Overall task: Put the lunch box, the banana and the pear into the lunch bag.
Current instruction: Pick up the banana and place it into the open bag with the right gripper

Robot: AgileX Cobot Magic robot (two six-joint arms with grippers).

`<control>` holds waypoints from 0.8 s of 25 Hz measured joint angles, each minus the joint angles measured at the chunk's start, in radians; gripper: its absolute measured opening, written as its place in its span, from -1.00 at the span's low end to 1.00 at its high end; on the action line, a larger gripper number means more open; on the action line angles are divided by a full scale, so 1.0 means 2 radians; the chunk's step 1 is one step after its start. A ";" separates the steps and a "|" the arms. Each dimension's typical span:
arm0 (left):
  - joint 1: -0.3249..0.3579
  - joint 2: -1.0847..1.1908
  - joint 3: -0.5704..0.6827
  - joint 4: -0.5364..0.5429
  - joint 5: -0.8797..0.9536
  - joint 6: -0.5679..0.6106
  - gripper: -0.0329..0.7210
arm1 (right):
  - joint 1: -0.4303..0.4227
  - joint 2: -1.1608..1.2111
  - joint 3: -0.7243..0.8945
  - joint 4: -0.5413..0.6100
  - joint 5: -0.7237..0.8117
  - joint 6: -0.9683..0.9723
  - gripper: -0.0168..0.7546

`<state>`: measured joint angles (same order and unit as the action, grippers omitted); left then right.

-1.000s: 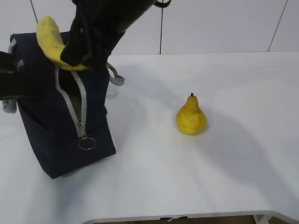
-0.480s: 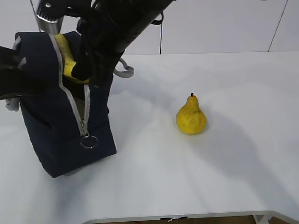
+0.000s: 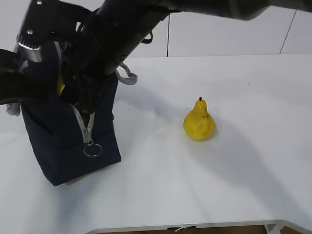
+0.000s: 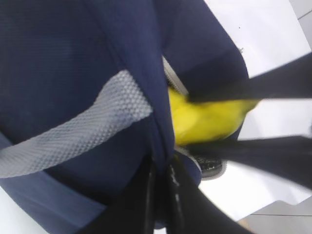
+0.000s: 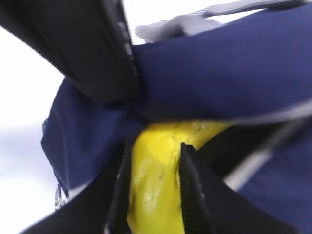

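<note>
Meanwhile, the right end effector (image 5: 153, 195) was clenched on the banana (image 5: 156, 180), lowered through the unzipped mouth of the lunch bag (image 3: 68, 141), only a yellow sliver showing in the exterior view. The left end effector (image 4: 161, 195) was pinched tight on the bag's edge. The pear (image 3: 199, 122) stood upright on the desk (image 3: 219, 185), well apart from the bag.
</note>
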<state>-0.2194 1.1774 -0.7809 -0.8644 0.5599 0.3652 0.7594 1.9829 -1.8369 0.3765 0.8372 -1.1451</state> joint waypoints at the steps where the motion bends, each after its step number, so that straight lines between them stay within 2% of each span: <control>1: 0.000 0.000 0.000 0.000 0.000 0.000 -0.95 | 0.001 0.005 0.000 0.000 -0.002 0.000 -0.36; 12: 0.000 0.000 0.000 -0.002 0.001 0.000 -0.95 | 0.002 0.033 0.000 0.011 -0.060 -0.001 -0.36; 17: 0.000 0.000 0.000 -0.003 0.002 0.000 -0.95 | 0.002 0.040 0.000 0.016 -0.061 -0.001 -0.36; 20: 0.000 0.000 0.000 -0.002 0.002 0.000 -0.95 | 0.002 0.040 0.000 0.017 -0.061 -0.001 -0.25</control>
<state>-0.2194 1.1774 -0.7809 -0.8686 0.5636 0.3652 0.7626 2.0630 -1.8369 0.4112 0.7149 -1.1466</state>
